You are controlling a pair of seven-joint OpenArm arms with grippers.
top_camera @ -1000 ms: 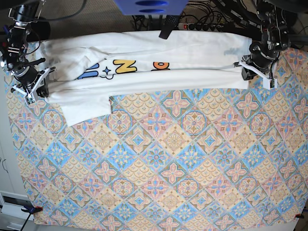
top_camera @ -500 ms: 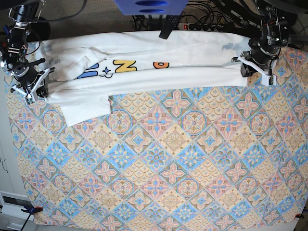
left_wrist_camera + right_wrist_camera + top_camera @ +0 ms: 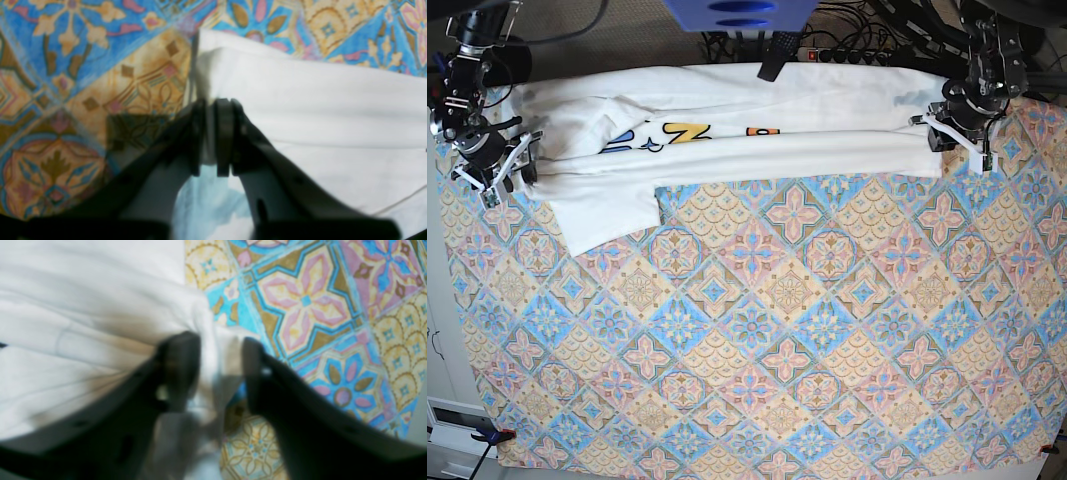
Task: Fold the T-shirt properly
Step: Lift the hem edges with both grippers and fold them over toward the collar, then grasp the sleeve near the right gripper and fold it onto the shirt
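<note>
The white T-shirt [image 3: 757,150] lies in a long band across the far side of the table, folded lengthwise. Part of its coloured print [image 3: 689,132] shows above the fold, and a sleeve [image 3: 602,215] hangs toward me on the left. My left gripper [image 3: 934,140] is shut on the fold's right end; in the left wrist view [image 3: 210,136] white fabric [image 3: 317,100] is pinched between the jaws. My right gripper [image 3: 524,168] is letting go of the left end; in the right wrist view [image 3: 217,373] bunched fabric [image 3: 83,306] sits between the fingers.
A tablecloth [image 3: 757,330] with a colourful tile pattern covers the table. A power strip and cables [image 3: 847,55] lie behind the far edge. A blue object [image 3: 737,12] hangs at the top centre. The table's left edge in the base view is close to my right arm.
Both grippers moved toward the far edge, carrying the near fold of the shirt with them. The fold now covers more of the print.
</note>
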